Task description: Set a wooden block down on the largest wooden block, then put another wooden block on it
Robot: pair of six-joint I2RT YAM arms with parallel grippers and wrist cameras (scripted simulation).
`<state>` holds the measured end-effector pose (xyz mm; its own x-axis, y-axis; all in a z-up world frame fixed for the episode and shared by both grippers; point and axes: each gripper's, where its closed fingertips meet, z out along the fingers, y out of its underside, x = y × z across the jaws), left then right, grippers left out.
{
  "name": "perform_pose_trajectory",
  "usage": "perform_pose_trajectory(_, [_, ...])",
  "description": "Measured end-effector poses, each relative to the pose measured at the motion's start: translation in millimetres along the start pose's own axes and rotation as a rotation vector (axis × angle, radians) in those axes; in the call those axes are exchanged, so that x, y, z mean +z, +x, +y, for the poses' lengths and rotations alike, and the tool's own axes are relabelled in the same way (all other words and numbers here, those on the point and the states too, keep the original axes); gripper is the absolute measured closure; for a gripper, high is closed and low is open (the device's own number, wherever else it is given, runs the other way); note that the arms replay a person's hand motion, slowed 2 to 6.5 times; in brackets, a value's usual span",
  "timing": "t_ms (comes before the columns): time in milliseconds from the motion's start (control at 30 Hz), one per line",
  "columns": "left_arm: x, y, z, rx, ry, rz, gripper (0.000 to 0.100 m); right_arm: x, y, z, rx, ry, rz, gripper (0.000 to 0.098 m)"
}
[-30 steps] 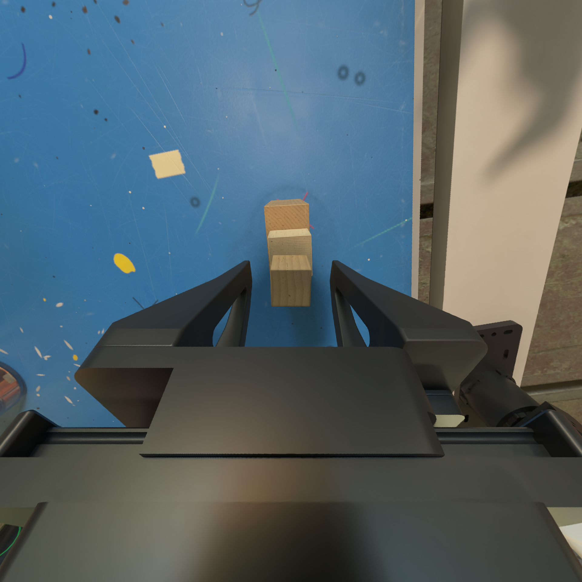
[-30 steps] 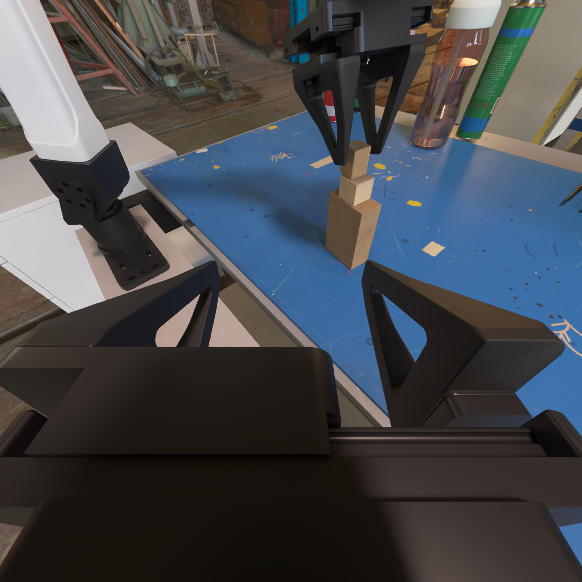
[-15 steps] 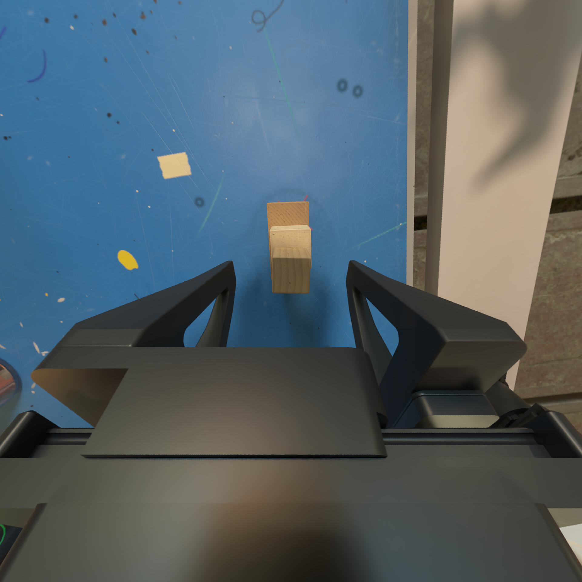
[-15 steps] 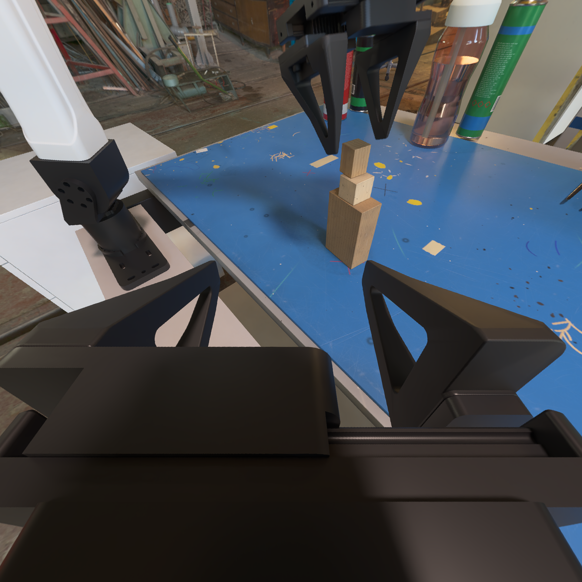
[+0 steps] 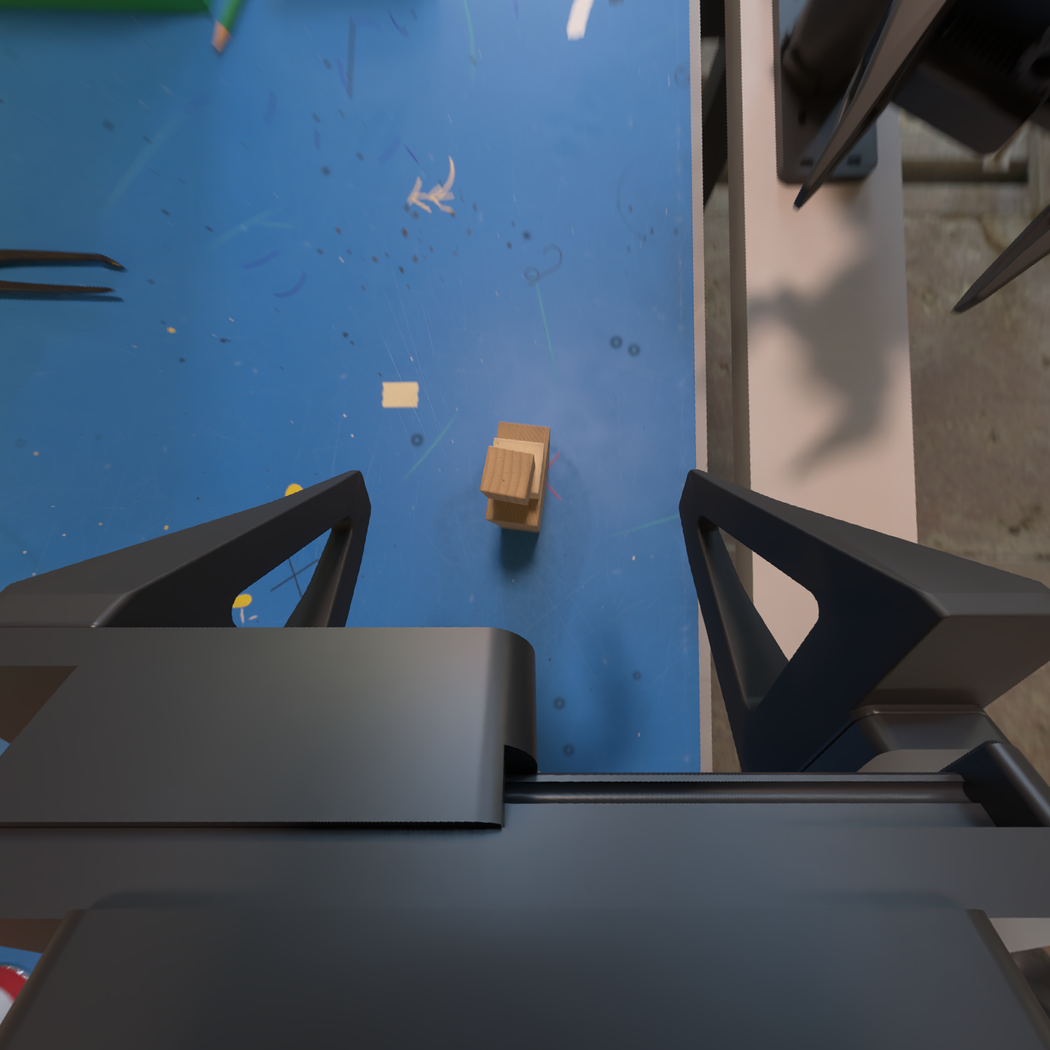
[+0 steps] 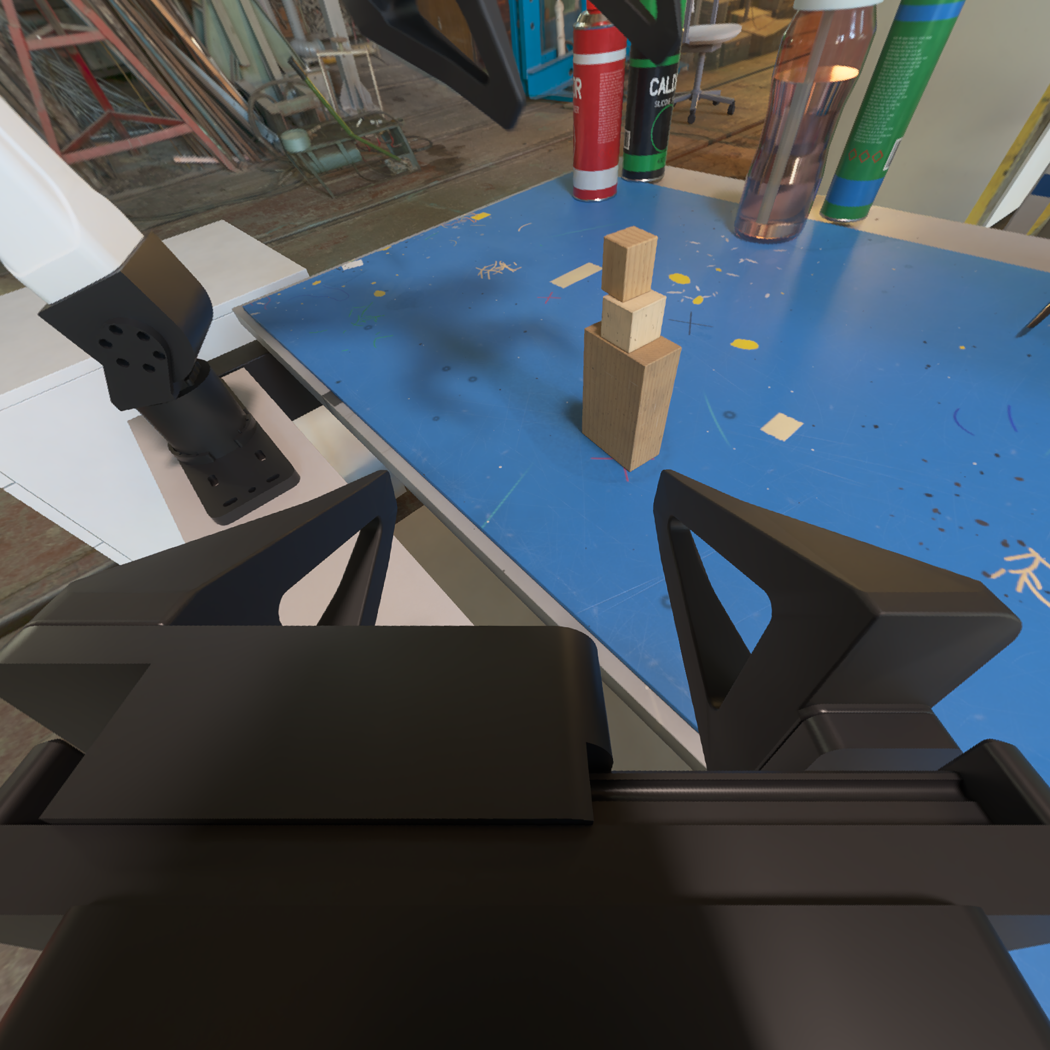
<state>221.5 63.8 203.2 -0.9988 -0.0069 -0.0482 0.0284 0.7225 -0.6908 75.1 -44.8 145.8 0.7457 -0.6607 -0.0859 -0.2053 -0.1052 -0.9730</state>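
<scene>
A tall wooden block stands upright on the blue table. A pale small cube rests on it and a darker small cube rests on that. In the left wrist view I look down on the stack: top cube, pale cube, big block. My left gripper is open and empty, high above the stack; its fingers show at the top of the right wrist view. My right gripper is open and empty, near the table's near edge, short of the stack.
At the table's far edge stand a red can, a black-and-green can, a clear bottle and a green can. The left arm's base sits on a white stand beside the table. Black tweezers lie at the left.
My left gripper has let go of the top cube, opened wide and risen well above the stack. The stack stands unmoved. My right gripper has not moved.
</scene>
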Motion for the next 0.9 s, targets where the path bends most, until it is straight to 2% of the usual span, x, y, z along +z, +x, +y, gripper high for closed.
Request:
perform_pose_trajectory(200, [-29, 11, 1, -0.072, 0.248, -0.123, 0.006, 1, 6, 6, 0.034, -0.021, 0.019, 0.0201])
perform_pose_trajectory(467, [-62, 37, 27, -0.154, 0.494, -0.284, 0.006, 4, 16, 18, 0.077, -0.076, 0.069, 0.0191])
perform_pose_trajectory(667, [-75, 56, 53, -0.203, 0.570, -0.383, 0.006, 10, 26, 24, 0.118, -0.113, 0.111, 0.0184])
perform_pose_trajectory(900, [-80, 65, 88, -0.236, 0.546, -0.525, 0.006, 21, 39, 29, 0.177, -0.193, 0.152, 0.0186])
